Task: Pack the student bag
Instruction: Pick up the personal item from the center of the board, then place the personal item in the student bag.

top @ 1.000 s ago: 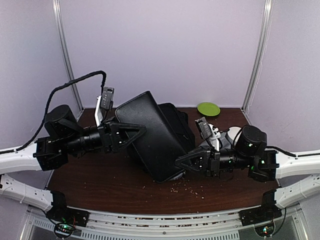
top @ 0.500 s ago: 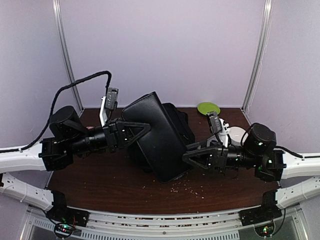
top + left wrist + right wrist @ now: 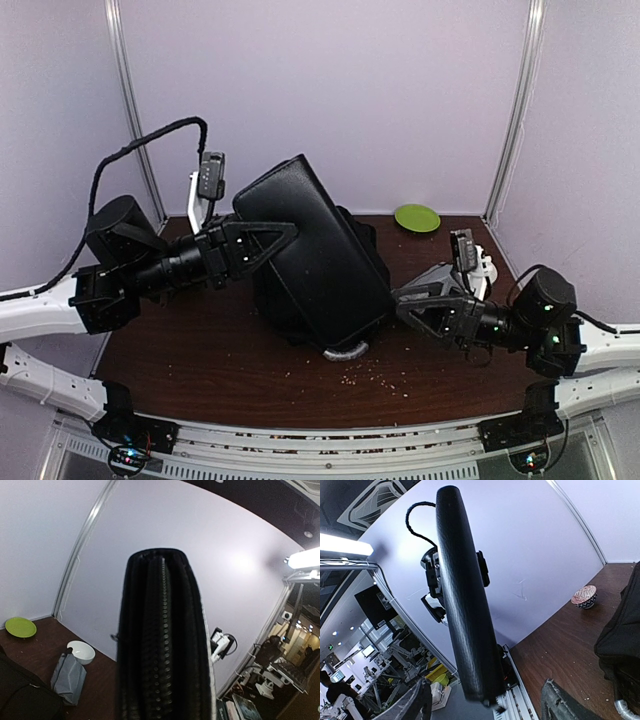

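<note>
While your left end effector [image 3: 282,237] is clamped on one long edge of a flat black zipped leather-like folder [image 3: 315,255], note that the folder hangs on a slant above mid-bench. Its wrist view looks straight along the zip. Right end effector [image 3: 405,300]: fingers [image 3: 420,700] apart, nothing between them, low at the right, apart from the folder. The large black soft fabric student bag [image 3: 362,245] lies on the dark brown wooden bench [image 3: 200,350] beneath and behind the folder; contact between them can't be told. Further out: a grey pouch [image 3: 67,675] beside a white bowl [image 3: 81,651], and a round green plate [image 3: 417,217] at the back.
</note>
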You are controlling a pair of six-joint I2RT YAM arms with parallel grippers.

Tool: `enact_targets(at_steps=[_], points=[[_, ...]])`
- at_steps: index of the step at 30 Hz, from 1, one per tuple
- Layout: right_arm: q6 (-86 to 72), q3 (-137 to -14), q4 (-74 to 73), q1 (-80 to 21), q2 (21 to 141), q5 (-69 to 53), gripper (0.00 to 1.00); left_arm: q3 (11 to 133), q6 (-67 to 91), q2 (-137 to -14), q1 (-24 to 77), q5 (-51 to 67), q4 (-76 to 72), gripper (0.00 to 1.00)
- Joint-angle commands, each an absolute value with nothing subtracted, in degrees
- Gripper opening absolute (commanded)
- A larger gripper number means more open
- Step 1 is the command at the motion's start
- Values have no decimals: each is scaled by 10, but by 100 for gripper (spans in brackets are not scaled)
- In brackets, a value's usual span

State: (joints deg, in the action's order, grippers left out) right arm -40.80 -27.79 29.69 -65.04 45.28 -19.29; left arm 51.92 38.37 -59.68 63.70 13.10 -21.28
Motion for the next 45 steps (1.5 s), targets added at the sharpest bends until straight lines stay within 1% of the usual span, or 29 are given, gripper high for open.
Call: enact_targets(at_steps=[1,5,9,14,16,29,34,39,42,43,44,45], points=[[-441,-230,384,-658,416,-121,74,517,406,-568,629,2,-380,0],[-450,-220,413,-667,426,-101,75,538,405,-588,629,-36,-428,0],[-463,-230,479,-673,473,-103,75,572,419,-630,630,-7,-449,0],[-475,-259,565,-675,543,-106,76,575,464,-671,629,18,-496,0],[-473,-272,579,-675,562,-107,76,575,473,-680,630,22,-507,0],[-454,-294,554,-669,563,-44,77,565,511,-700,630,43,-534,0],[-460,-317,568,-666,581,-74,73,561,523,-708,630,46,-543,0],[-468,-339,581,-667,600,-118,72,560,525,-708,630,41,-540,0],[-470,-344,576,-667,602,-115,67,561,528,-712,630,44,-540,0],[-470,-344,575,-667,601,-113,62,562,530,-714,630,47,-538,0],[-470,-345,574,-666,601,-112,52,562,530,-715,630,49,-536,0],[-470,-347,572,-665,601,-113,45,562,529,-715,630,50,-529,0]])
